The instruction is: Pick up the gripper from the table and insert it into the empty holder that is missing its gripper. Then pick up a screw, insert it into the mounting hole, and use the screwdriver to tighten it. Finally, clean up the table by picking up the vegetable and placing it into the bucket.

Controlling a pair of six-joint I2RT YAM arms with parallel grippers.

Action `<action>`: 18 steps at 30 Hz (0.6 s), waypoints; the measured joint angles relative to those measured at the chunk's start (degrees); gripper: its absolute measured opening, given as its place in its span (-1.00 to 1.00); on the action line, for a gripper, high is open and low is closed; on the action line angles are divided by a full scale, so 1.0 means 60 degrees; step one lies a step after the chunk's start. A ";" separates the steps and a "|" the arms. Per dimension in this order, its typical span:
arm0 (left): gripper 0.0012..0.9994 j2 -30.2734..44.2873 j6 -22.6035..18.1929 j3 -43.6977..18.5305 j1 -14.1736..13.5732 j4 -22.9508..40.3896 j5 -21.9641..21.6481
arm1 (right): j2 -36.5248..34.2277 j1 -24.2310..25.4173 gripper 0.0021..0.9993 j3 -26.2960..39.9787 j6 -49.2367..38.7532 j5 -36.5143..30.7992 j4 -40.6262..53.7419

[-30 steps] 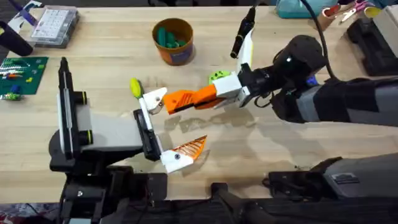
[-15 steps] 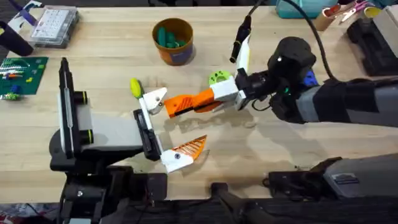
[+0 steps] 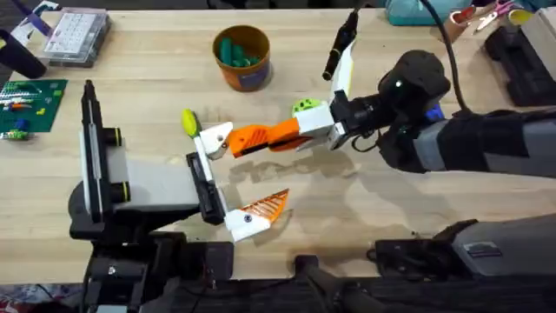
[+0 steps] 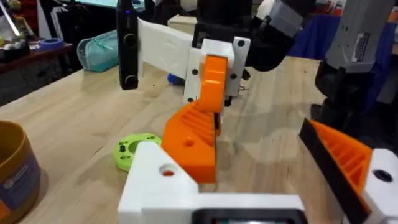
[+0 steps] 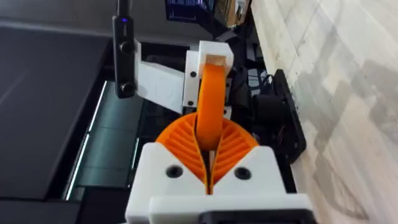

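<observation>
Overhead: the gripper (image 3: 261, 135), long axis level, points from the right gripper (image 3: 306, 130), clenched on it, to the holder (image 3: 215, 137); its tip touches the holder. A yellow-green vegetable (image 3: 188, 122) lies just beside the holder; the bucket (image 3: 242, 57), holding green pieces, stands beyond.

Left wrist: the gripper (image 4: 200, 134) meets the holder (image 4: 160, 180) with its mounting hole (image 4: 167, 170); left pincer spread.

Right wrist: ribbed pads (image 5: 234, 147) squeeze the gripper (image 5: 209, 106).
</observation>
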State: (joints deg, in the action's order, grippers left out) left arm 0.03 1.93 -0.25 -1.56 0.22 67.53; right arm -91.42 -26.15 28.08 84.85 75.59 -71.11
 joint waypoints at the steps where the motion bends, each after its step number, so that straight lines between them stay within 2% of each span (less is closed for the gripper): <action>1: 0.97 0.0000 0.0000 0.0000 0.0000 0.0004 0.0000 | 0.0000 0.0000 -0.98 0.0000 0.0001 -0.0043 0.0019; 9: 0.97 0.0000 0.0000 0.0000 0.0000 0.0005 -0.0007 | 0.0000 -0.0199 -0.98 0.0000 -0.0019 -0.0624 0.0148; 18: 0.97 0.0000 0.0137 0.0000 0.0000 0.0231 -0.0034 | 0.0004 -0.0455 -0.97 0.0004 -0.0574 -0.1156 0.1065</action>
State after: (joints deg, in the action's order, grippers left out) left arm 0.03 2.76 -0.25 -1.56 1.61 67.32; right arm -91.39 -28.88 28.10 81.41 68.65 -64.72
